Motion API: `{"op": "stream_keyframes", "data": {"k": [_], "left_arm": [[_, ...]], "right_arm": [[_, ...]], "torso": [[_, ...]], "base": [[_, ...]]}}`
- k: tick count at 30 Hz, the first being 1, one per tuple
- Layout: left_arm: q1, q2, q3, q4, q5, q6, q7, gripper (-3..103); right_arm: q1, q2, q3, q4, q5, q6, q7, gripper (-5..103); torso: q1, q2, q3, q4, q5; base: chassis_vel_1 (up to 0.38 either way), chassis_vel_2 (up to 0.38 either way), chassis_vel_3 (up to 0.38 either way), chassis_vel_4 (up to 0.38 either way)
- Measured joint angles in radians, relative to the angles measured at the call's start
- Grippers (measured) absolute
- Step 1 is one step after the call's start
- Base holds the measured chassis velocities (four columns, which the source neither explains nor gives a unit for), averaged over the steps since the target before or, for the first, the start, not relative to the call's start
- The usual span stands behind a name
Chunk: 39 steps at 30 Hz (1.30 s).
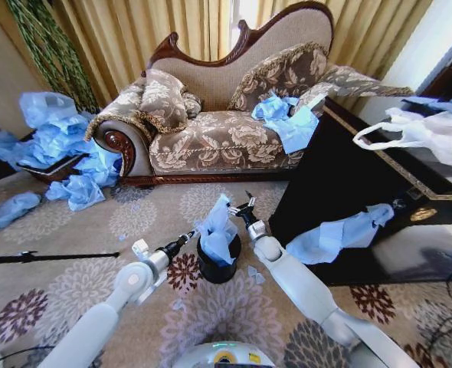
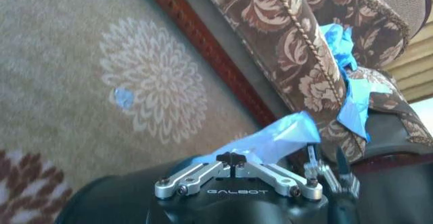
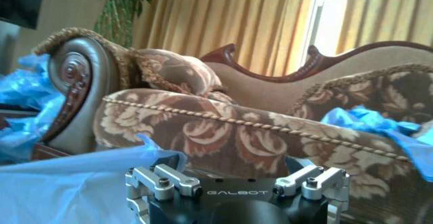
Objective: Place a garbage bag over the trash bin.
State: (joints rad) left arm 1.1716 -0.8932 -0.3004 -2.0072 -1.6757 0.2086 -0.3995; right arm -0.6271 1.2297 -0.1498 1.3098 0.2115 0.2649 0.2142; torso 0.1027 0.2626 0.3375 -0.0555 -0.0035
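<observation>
Blue garbage bag (image 1: 217, 230) upright in trash bin (image 1: 215, 268), left claw (image 1: 240, 209) clamped on it.

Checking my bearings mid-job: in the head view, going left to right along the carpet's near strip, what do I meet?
Left claw → bin with the bag in it → right claw → loose blue bag against the dark cabinet.

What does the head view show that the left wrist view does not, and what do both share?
Head view alone: the trash bin on the carpet with the garbage bag bunched in it, and a white plastic bag on the dark table. Both: the sofa, the garbage bag, a small blue scrap on the carpet and both grippers.
</observation>
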Motion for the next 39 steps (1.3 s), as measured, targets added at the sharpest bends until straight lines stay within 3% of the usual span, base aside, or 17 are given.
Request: {"op": "stream_keyframes", "data": {"k": [8, 20, 39], "left_arm": [[-0.028, 0.013, 0.024, 0.032, 0.026, 0.003, 0.019, 0], [-0.008, 0.016, 0.014, -0.003, 0.03, 0.006, 0.031, 0], [0.034, 0.007, -0.001, -0.033, 0.063, 0.007, 0.053, 0]], "right_arm": [[-0.035, -0.005, 0.033, 0.015, -0.014, -0.006, 0.056, 100], [-0.109, -0.026, -0.024, 0.072, -0.026, 0.011, 0.01, 100], [-0.011, 0.004, -0.075, -0.021, -0.052, -0.01, -0.023, 100]], "torso": [[0.0, 0.0, 0.0, 0.0002, 0.0001], [0.0, 0.0, 0.0, 0.0003, 0.0002], [0.0, 0.0, 0.0, 0.0002, 0.0001]], "base": [[0.0, 0.0, 0.0, 0.0], [0.0, 0.0, 0.0, 0.0], [0.0, 0.0, 0.0, 0.0]]}}
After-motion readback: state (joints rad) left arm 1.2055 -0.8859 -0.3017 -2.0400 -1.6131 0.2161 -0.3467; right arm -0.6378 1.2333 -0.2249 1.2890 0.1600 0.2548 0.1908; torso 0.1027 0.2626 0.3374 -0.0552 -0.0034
